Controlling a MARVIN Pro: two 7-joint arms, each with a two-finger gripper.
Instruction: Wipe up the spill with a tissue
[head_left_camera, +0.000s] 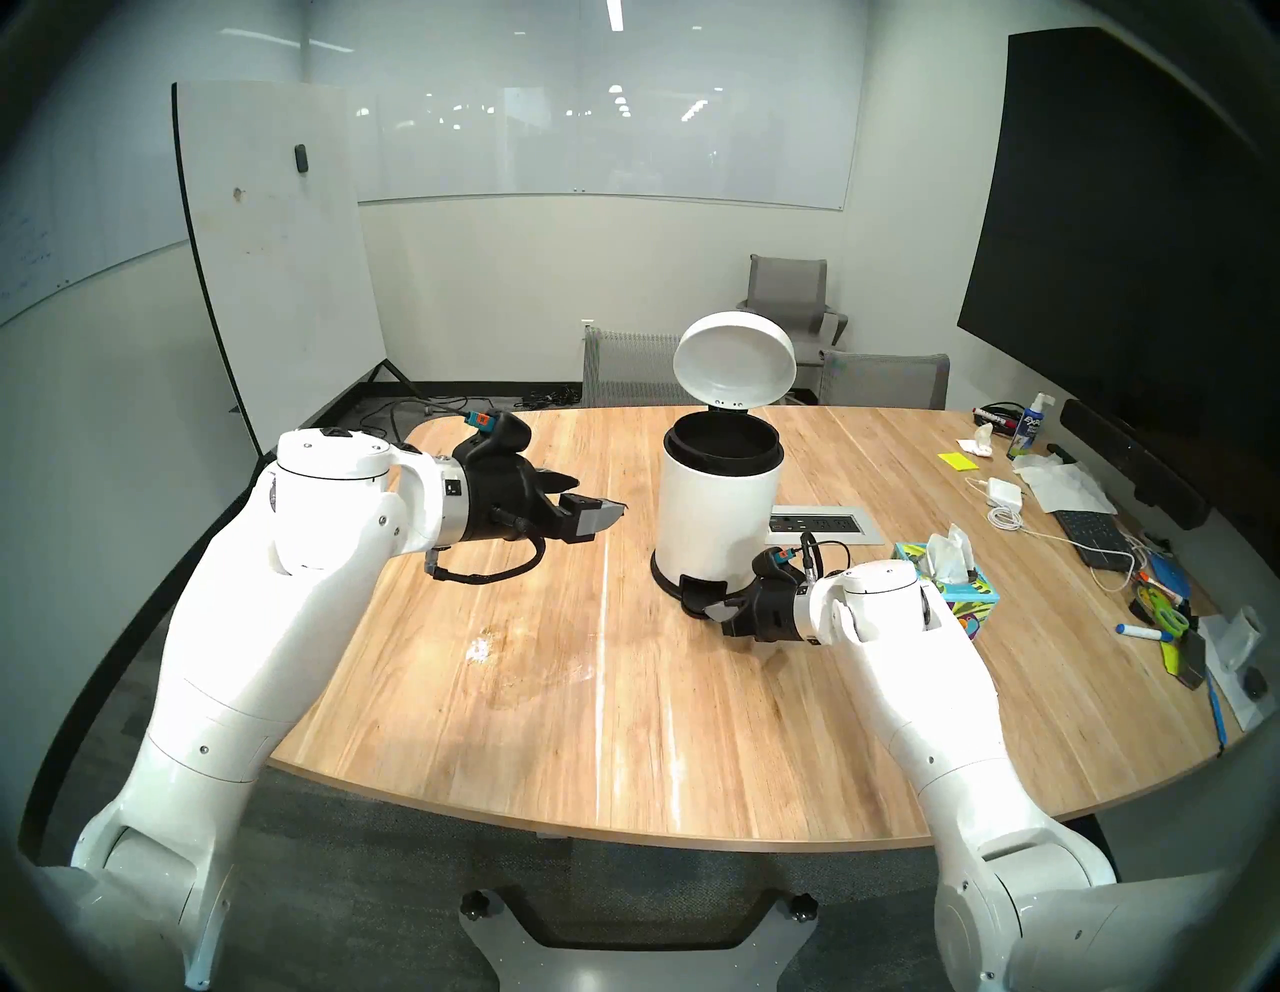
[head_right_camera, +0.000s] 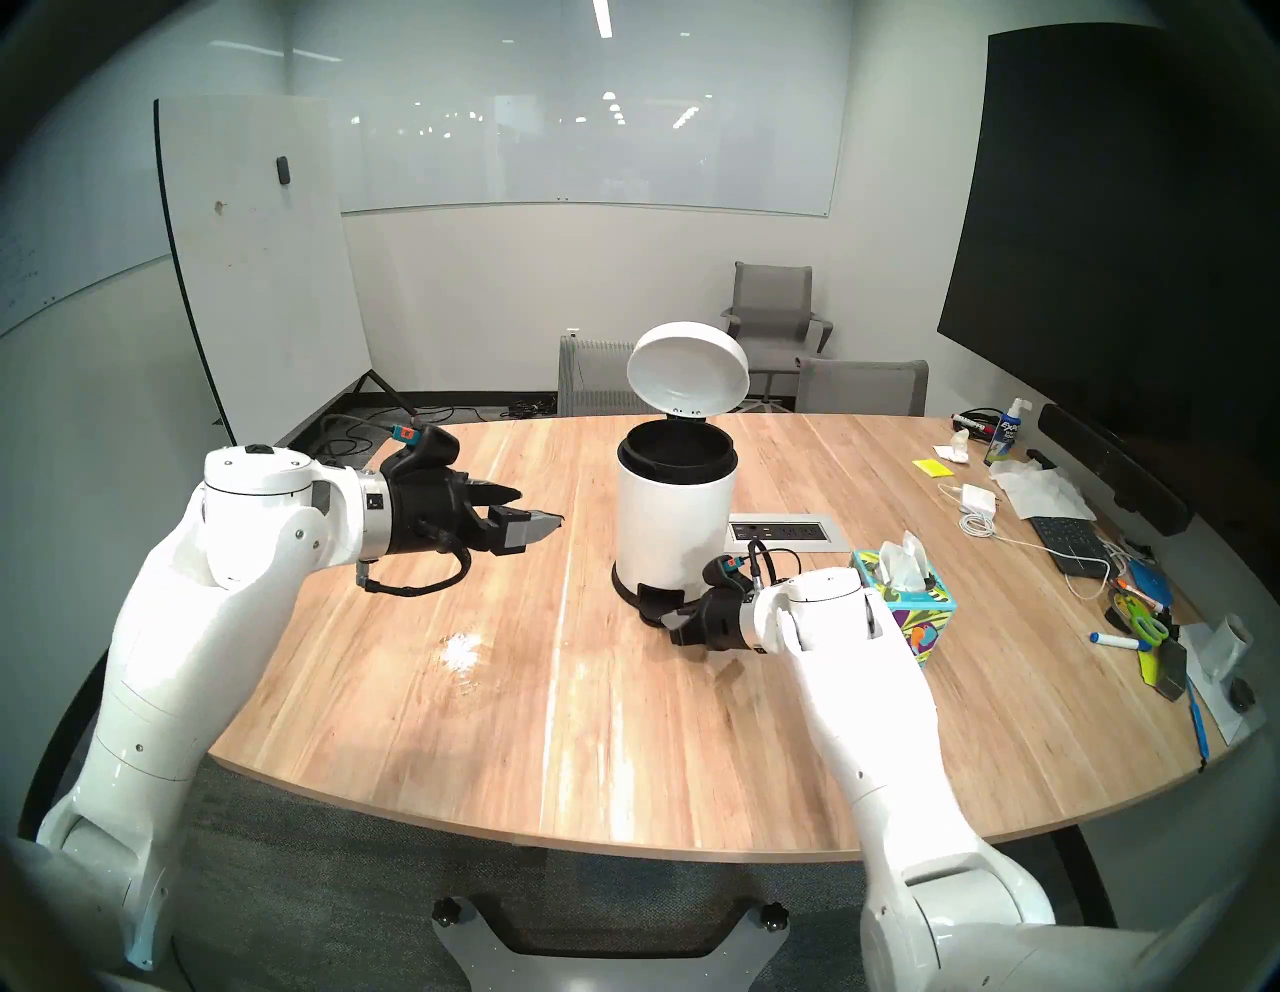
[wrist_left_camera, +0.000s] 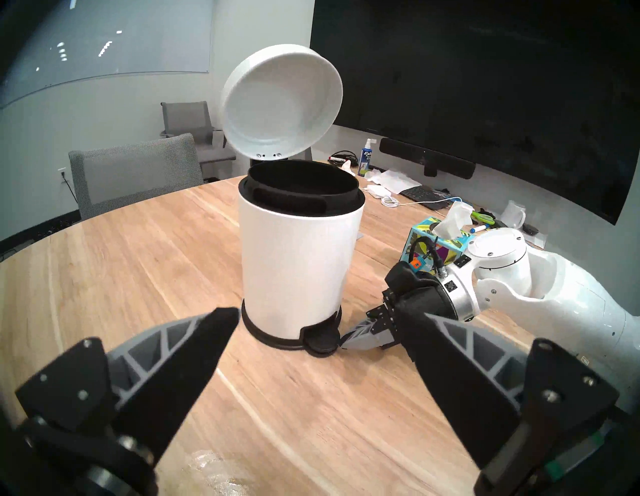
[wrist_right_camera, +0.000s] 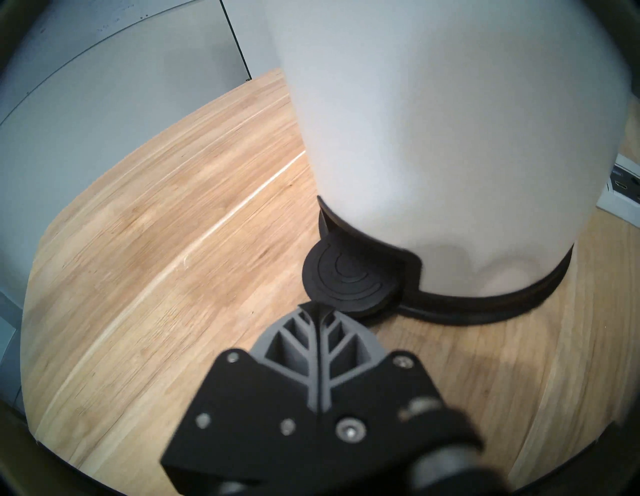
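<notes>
The spill (head_left_camera: 481, 648) is a faint wet smear with whitish flecks on the wooden table (head_left_camera: 623, 748), also visible in the other head view (head_right_camera: 460, 651) and at the bottom edge of the left wrist view (wrist_left_camera: 207, 474). My left gripper (head_left_camera: 597, 499) (wrist_left_camera: 322, 311) hangs open and empty above the table, beyond the smear and left of the bin. A tissue (head_left_camera: 950, 554) sticks out of a colourful box (head_left_camera: 959, 589) at the right. My right gripper (head_left_camera: 712, 609) (wrist_right_camera: 317, 306) is shut, its tip resting on the bin's black pedal (wrist_right_camera: 346, 277).
A white pedal bin (head_left_camera: 717, 512) stands mid-table with its lid (head_left_camera: 734, 360) tipped up; its dark inside shows nothing. A power outlet panel (head_left_camera: 824, 526) lies behind it. Markers, scissors, cables, a keyboard and a spray bottle (head_left_camera: 1032, 426) clutter the right end.
</notes>
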